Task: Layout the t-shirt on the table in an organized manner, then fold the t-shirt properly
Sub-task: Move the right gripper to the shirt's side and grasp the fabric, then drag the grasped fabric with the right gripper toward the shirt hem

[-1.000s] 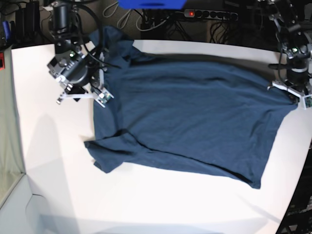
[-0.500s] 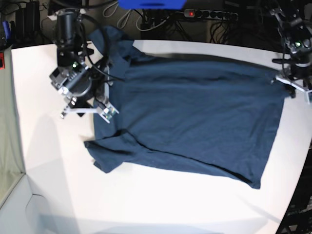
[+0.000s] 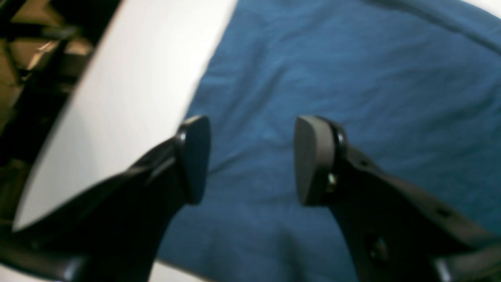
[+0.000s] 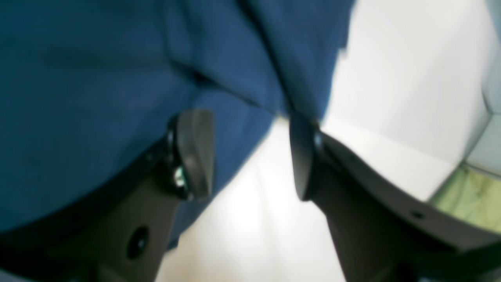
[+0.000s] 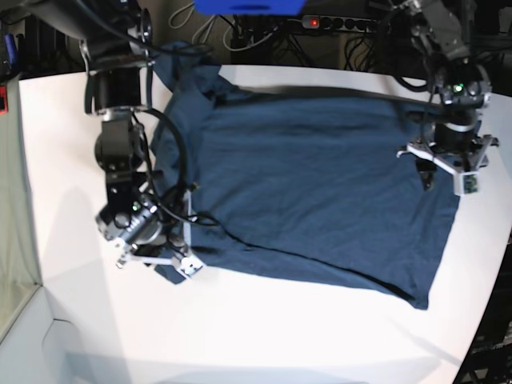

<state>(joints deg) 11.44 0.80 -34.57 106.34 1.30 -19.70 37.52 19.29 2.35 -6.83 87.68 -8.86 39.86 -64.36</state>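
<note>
Both grippers now stand open: the left gripper (image 5: 447,170) has released the t-shirt (image 5: 320,184) hem, while the right gripper (image 5: 152,258) has moved above the near sleeve. Layout on the tabletop (image 5: 264,336) looks nearly finished, folding apparently next

Along the top centre of the base view lies a black power strip (image 5: 344,23) with a lit red switch, amid loose cables (image 5: 240,36). A bright blue object (image 5: 248,6) sits at the top edge, only partly visible. A grey-green panel (image 5: 14,208) runs down the left edge of the frame.
</note>
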